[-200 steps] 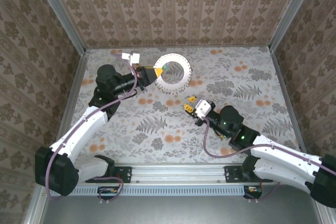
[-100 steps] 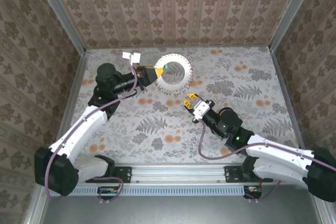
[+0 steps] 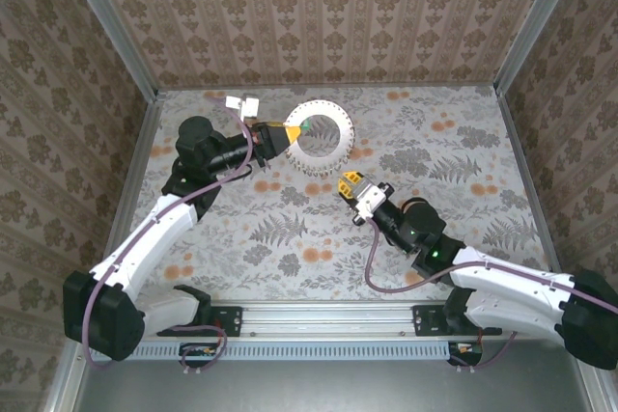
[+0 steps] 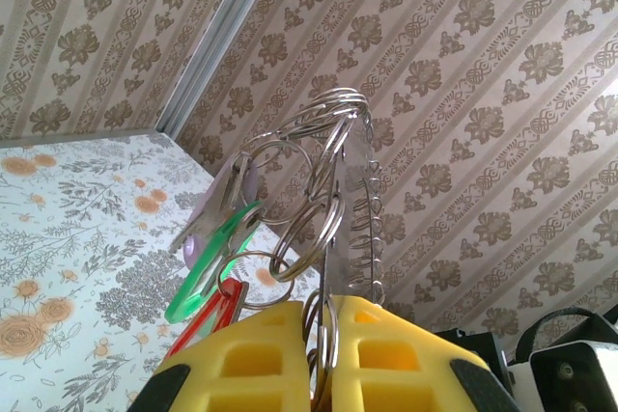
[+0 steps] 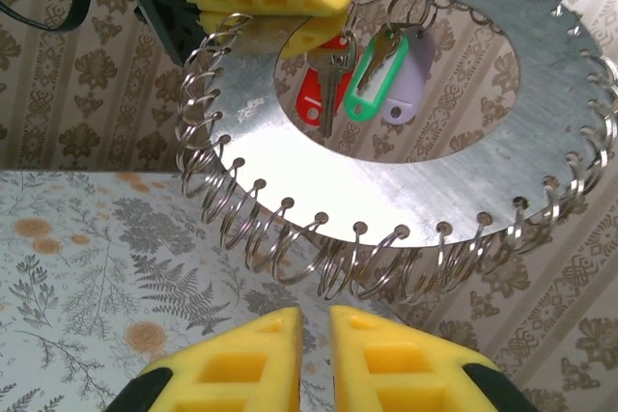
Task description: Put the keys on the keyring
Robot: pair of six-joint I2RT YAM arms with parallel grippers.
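Observation:
The keyring is a flat silvery disc with a wide hole and many wire loops round its rim, held up on edge at the back of the table. My left gripper is shut on its left rim. In the left wrist view the yellow fingers pinch the thin plate and loops of the keyring. The keys, with green and red tags, hang from loops beside them. In the right wrist view the keys dangle inside the keyring's hole. My right gripper sits just below the rim, open by a narrow slit, holding nothing.
A small white bracket sits on my left arm's wrist. Patterned walls with metal corner posts close in three sides. The floral table top stretches between the arms, with the base rail at the near edge.
My right gripper has moved slightly toward the keyring's lower rim, and its fingers have drawn closer together. The left arm and keyring have stayed put.

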